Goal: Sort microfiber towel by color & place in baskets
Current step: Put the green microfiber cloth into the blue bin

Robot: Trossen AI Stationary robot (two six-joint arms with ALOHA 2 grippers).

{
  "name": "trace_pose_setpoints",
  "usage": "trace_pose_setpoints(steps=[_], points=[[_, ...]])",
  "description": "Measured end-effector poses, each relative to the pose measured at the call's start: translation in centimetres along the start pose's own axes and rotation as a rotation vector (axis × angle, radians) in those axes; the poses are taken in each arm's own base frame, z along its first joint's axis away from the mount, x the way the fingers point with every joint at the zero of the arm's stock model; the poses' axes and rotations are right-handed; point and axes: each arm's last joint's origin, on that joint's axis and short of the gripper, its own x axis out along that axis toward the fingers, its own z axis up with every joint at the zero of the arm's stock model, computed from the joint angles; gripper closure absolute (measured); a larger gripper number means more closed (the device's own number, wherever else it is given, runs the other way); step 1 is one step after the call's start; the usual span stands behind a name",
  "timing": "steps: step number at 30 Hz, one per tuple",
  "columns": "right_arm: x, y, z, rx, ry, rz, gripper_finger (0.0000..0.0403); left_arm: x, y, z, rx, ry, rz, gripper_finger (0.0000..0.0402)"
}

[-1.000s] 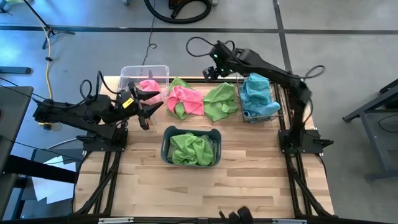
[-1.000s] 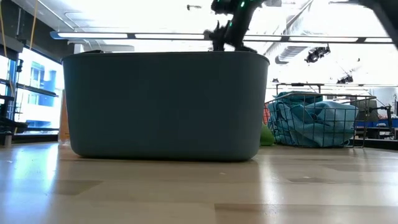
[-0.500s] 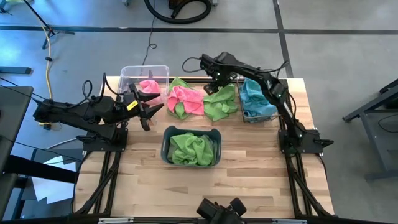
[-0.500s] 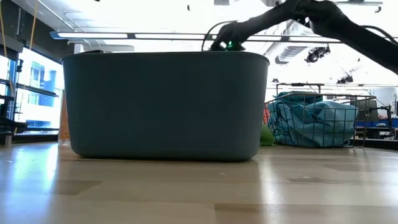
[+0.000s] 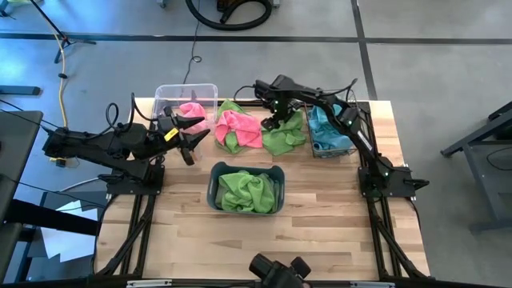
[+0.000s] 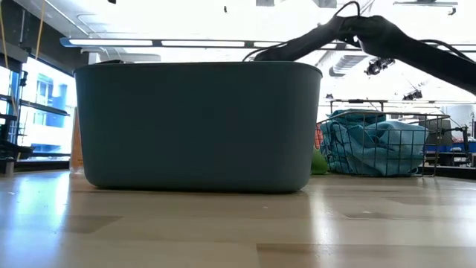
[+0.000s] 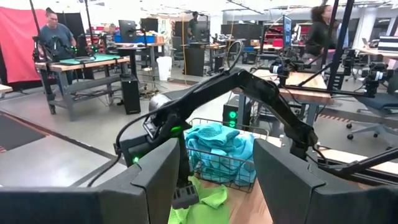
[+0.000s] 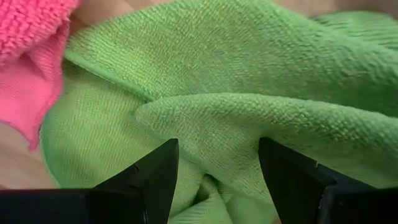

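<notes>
Reaching down from above the wire-mesh basket (image 5: 332, 128), the right gripper (image 5: 276, 120) now sits, jaws spread, on the loose green towel (image 5: 286, 133) at upper centre. Left gripper (image 5: 189, 138) waits released beside the clear bin (image 5: 186, 92); the grey-blue tub (image 5: 246, 190) holds green towels.

We are looking down at a light wooden plank table (image 5: 320, 232) sitting in a dark metal frame. A grey-blue plastic tub (image 5: 214, 188) is standing near the table's middle, holding green towels. At the far edge a clear plastic bin (image 5: 186, 90) is sitting on the left with a pink towel in it, and a dark wire-mesh basket (image 5: 354, 142) is standing on the right, filled with blue towels. Between those two, loose towels are lying directly on the wood: a pink towel (image 5: 240, 128) overlapping green cloth, and just beside it a green towel (image 5: 290, 136).
</notes>
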Motion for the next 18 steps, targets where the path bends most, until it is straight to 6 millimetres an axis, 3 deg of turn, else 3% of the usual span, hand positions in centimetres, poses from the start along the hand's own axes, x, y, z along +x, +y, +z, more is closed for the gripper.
trace_pose_setpoints(steps=[12,18], points=[[3.1,1.0,0.3,-0.008,0.078,-0.001,0.0182,0.0,0.0,0.0,-0.001,0.0,0.0,0.0209],[3.5,1.7,0.3,-0.023,0.078,-0.014,0.0182,0.0,0.0,0.0,-0.001,0.0,0.0,0.0209]])
